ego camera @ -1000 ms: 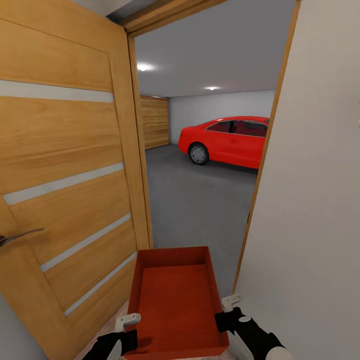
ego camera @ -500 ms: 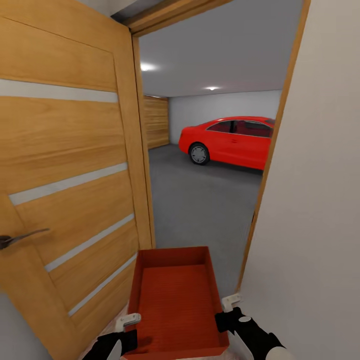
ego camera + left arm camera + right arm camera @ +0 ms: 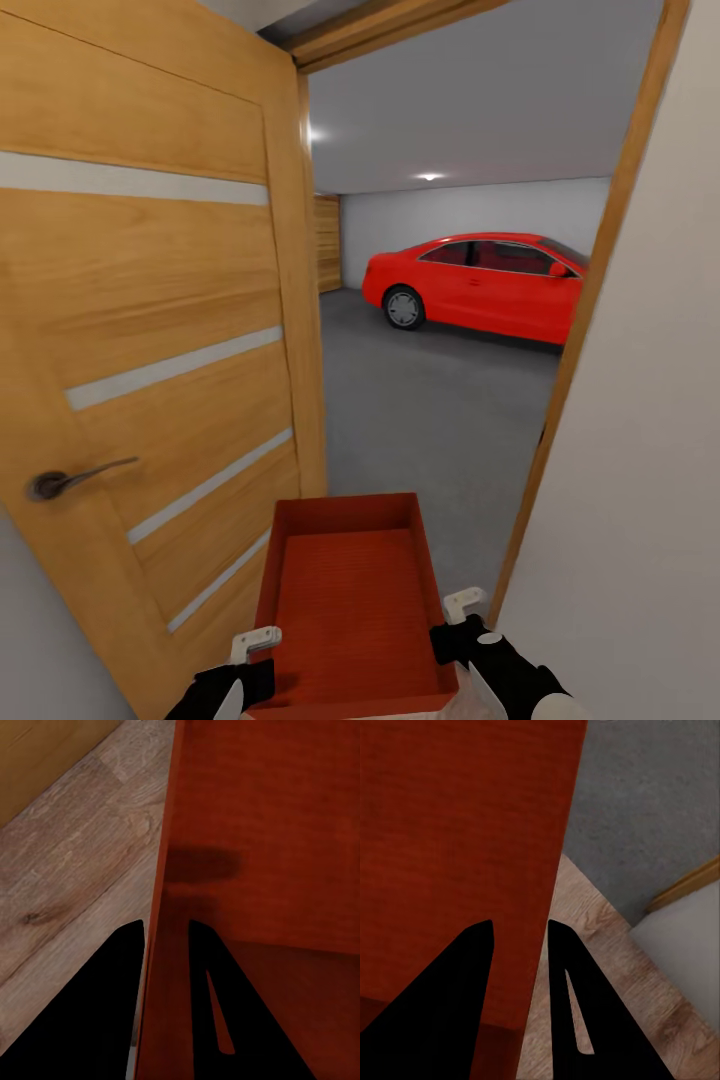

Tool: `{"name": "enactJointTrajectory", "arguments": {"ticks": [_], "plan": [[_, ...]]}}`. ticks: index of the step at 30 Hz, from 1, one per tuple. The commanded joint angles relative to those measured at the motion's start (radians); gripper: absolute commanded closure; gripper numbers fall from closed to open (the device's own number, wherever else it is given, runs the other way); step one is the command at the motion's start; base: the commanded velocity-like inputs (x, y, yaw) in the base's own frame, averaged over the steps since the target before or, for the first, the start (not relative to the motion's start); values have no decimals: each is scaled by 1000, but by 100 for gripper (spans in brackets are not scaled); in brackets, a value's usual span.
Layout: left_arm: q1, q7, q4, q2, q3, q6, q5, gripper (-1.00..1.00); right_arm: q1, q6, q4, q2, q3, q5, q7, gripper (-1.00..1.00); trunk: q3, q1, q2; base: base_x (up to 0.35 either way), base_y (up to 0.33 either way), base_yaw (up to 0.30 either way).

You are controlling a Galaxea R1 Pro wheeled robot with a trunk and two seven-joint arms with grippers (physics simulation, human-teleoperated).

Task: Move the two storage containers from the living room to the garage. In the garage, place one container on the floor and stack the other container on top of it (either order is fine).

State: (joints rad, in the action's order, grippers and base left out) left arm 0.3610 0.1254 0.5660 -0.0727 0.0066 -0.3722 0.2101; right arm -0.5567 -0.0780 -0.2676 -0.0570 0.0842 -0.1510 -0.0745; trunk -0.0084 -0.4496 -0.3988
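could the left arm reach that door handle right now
Probably not: the left gripper is clamped on the storage container wall, sharing the carry with the right gripper. The door handle is off to its left.

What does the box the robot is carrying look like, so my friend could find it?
Start at the big wooden door standing open on the left, with the red car seen beyond the doorway. Low down in front of that doorway is the storage container, held between the left gripper and right gripper. It is a red-orange, open-topped, empty rectangular bin.
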Motion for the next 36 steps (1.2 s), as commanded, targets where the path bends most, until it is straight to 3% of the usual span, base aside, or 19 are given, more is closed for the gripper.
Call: {"name": "enactJointTrajectory", "arguments": {"ticks": [1,21,36], "plan": [[0,11,3,-1,0,7,-23,100,0,-6,1,-36,-9,-2,-21,100,-1,0,-1,0,195,0],[-1,11,3,-1,0,7,-23,100,0,-6,1,-35,-9,-2,-21,100,-1,0,-1,0,14,-3],[-1,11,3,-1,0,7,-23,100,0,-7,1,-36,-8,-2,-21,100,6,0,-1,0,0,-248]]}}
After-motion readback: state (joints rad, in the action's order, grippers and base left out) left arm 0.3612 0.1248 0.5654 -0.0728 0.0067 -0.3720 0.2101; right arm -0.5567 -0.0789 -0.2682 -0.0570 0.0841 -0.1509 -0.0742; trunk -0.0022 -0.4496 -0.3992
